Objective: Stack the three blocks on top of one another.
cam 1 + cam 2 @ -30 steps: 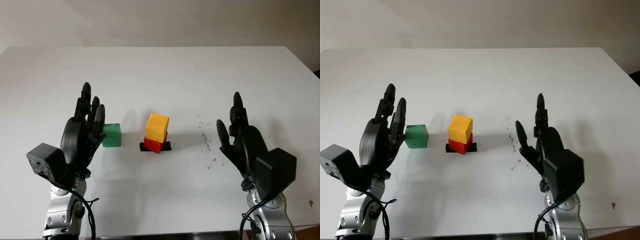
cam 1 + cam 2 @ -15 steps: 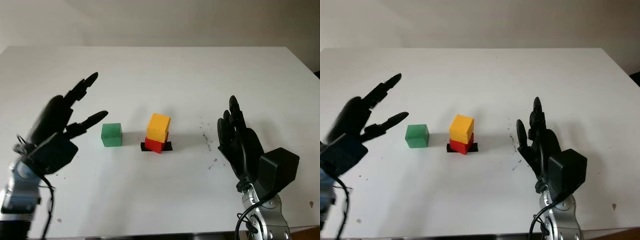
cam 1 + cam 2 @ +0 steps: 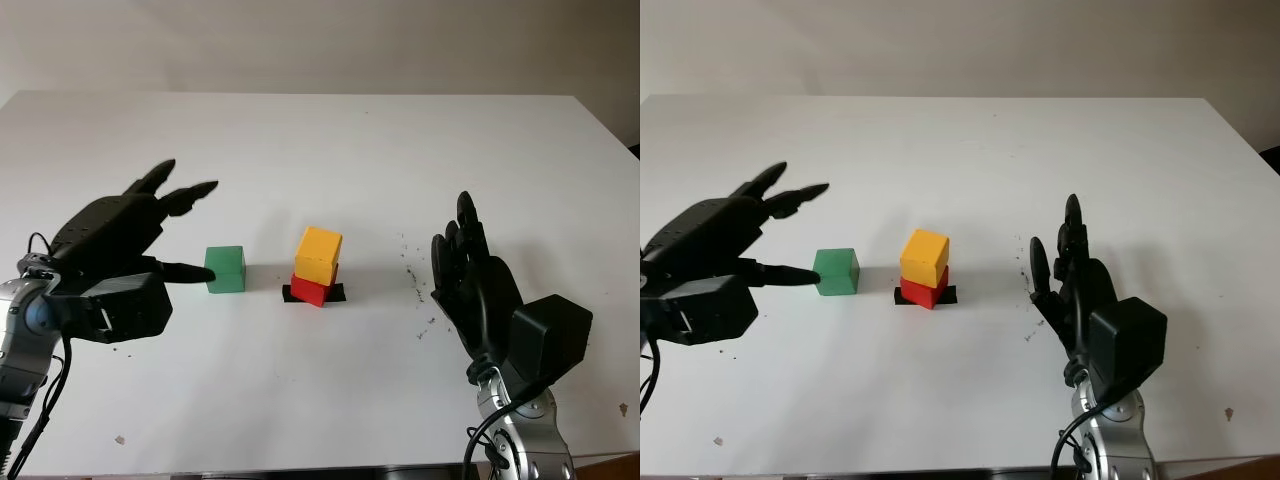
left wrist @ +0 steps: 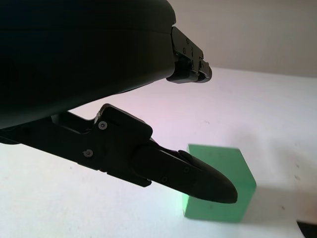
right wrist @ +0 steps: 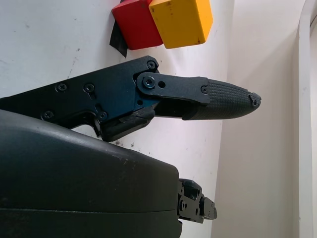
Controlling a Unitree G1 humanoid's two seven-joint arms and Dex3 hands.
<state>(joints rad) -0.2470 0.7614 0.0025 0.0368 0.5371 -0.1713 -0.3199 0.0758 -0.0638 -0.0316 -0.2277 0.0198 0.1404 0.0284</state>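
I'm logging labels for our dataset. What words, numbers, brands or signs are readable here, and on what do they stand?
None: no readable text on the green block, yellow block, red block, white table, left hand or right hand.
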